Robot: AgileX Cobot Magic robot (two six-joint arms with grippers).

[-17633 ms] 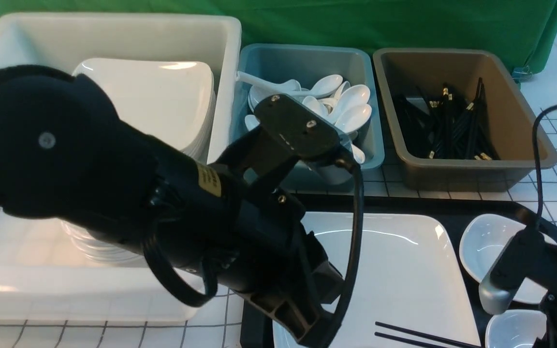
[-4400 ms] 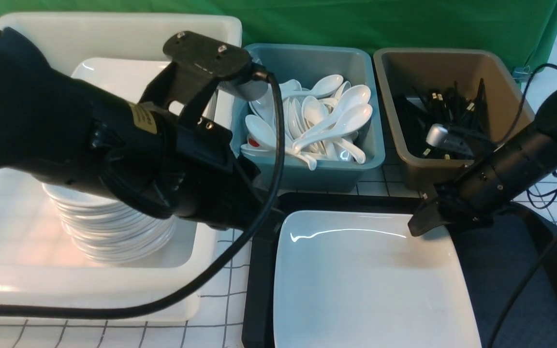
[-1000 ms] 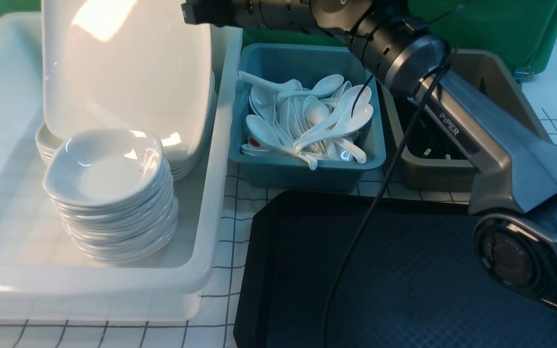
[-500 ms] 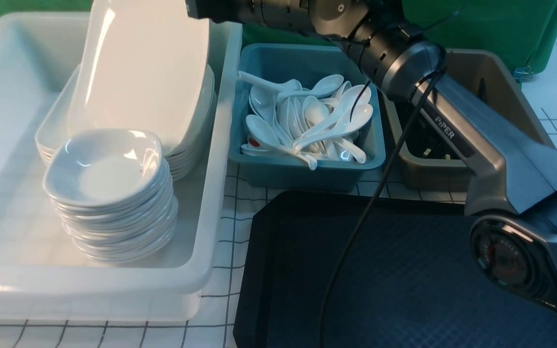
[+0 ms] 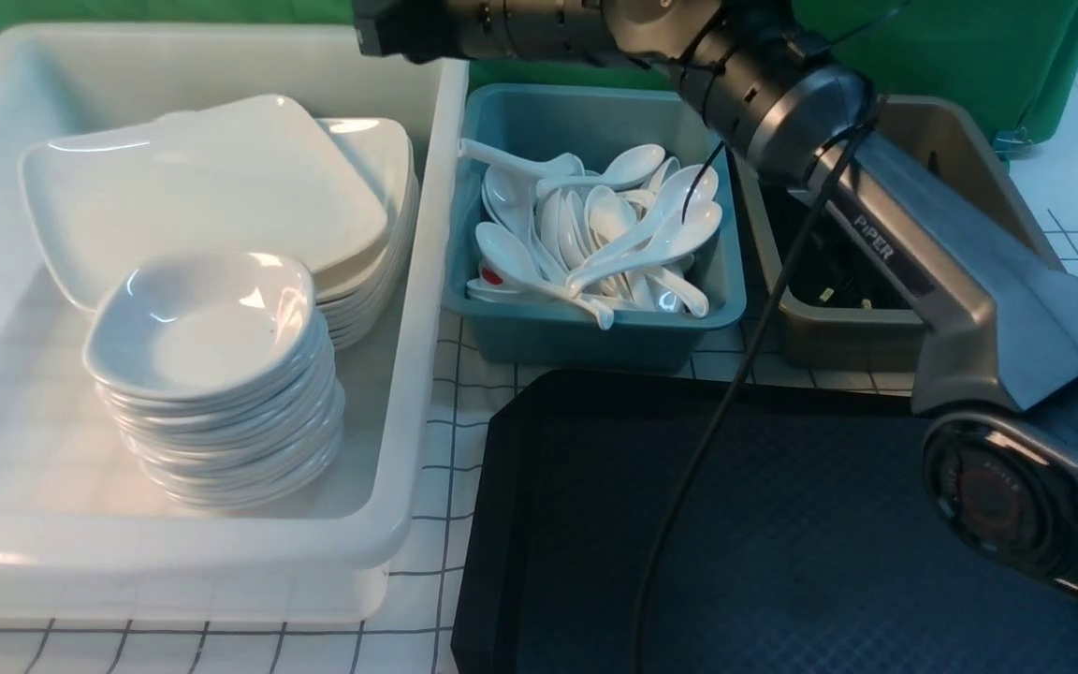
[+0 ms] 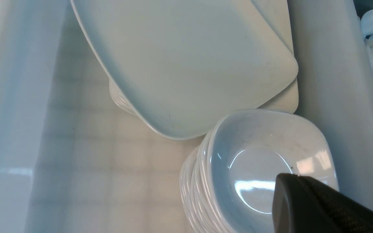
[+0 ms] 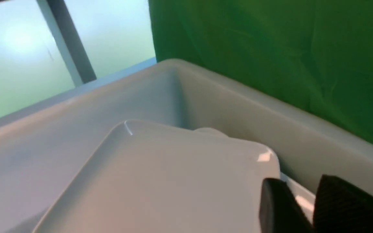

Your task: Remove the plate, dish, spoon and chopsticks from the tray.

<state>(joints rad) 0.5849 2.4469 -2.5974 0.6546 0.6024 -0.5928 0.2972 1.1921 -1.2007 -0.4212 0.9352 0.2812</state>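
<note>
The black tray [image 5: 782, 543] lies at the front right with nothing on it. The large white square plate [image 5: 202, 187] lies flat and askew on the plate stack in the white tub [image 5: 408, 374]; it also shows in the left wrist view [image 6: 186, 64] and the right wrist view [image 7: 160, 181]. My right gripper [image 7: 298, 183] is open and empty, above the plate's far corner. My left gripper [image 6: 295, 176] is shut and empty, high at the white tub's left side. Spoons [image 5: 595, 234] lie in the blue tub. The chopsticks are mostly hidden behind my right arm [image 5: 782, 103].
The blue tub [image 5: 586, 337] and the brown tub [image 5: 848, 337] stand behind the tray. My right arm reaches over both tubs from the front right to the white tub's far wall. A green cloth [image 5: 969, 47] hangs at the back.
The plate, held upright over the tub by my right gripper a second ago, has tipped down and now lies flat on the plate stack. The right gripper has let it go.
</note>
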